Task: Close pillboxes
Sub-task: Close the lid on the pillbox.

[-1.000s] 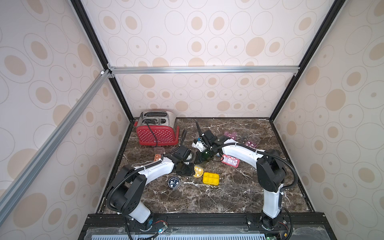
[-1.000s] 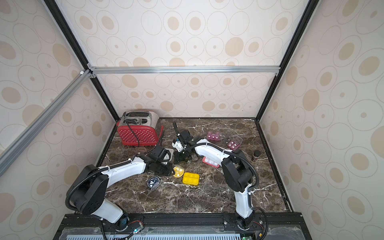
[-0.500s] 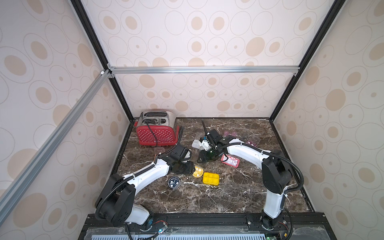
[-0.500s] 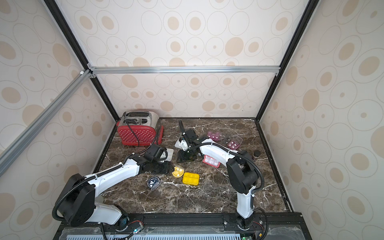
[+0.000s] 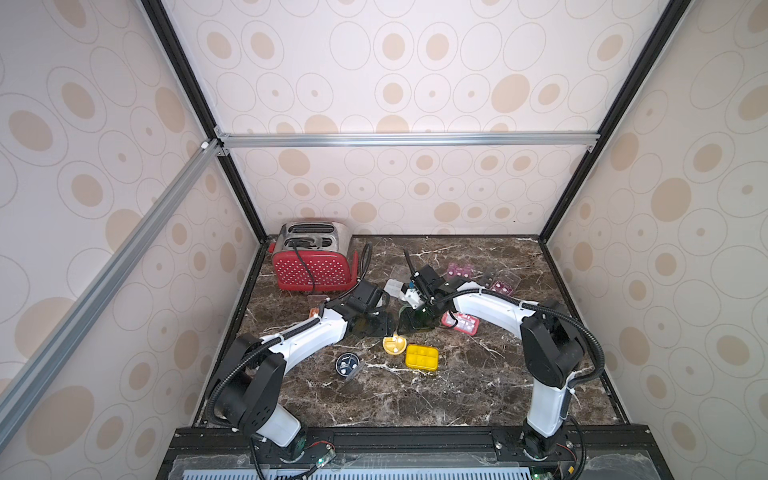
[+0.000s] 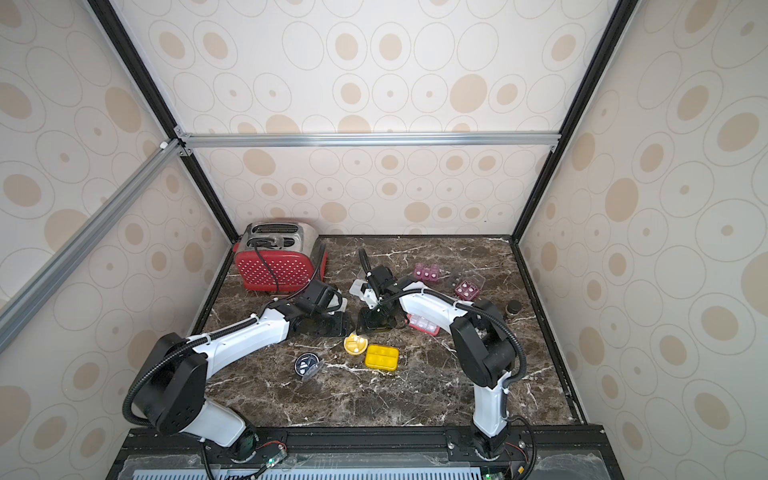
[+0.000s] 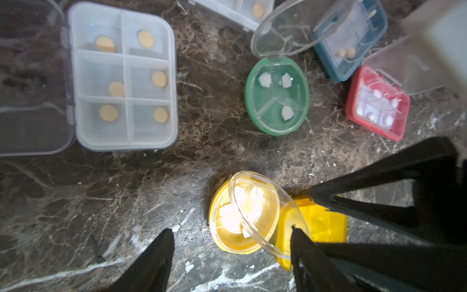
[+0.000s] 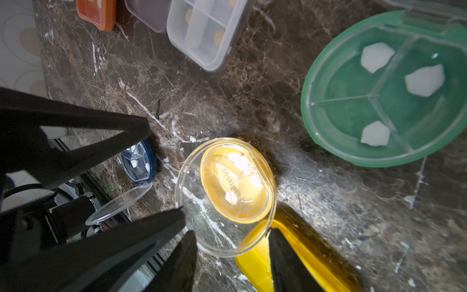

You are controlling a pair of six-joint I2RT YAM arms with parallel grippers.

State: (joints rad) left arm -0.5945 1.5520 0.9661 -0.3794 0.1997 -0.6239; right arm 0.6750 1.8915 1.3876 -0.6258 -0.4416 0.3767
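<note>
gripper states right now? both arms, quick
Left gripper: open, holding nothing; yellow round pillbox just ahead of it.
Right gripper: open, holding nothing.

Dotted beige walls [image 5: 395, 83], dark marble tabletop [image 5: 415, 399]

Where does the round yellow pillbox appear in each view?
In a top view: round yellow pillbox, mid-table.
In a top view: mid-table too.
Left wrist: in view, clear lid ajar.
Right wrist: in view, clear lid ajar.
Shared landmark: the rectangular yellow pillbox lies right beside it in all four.
</note>
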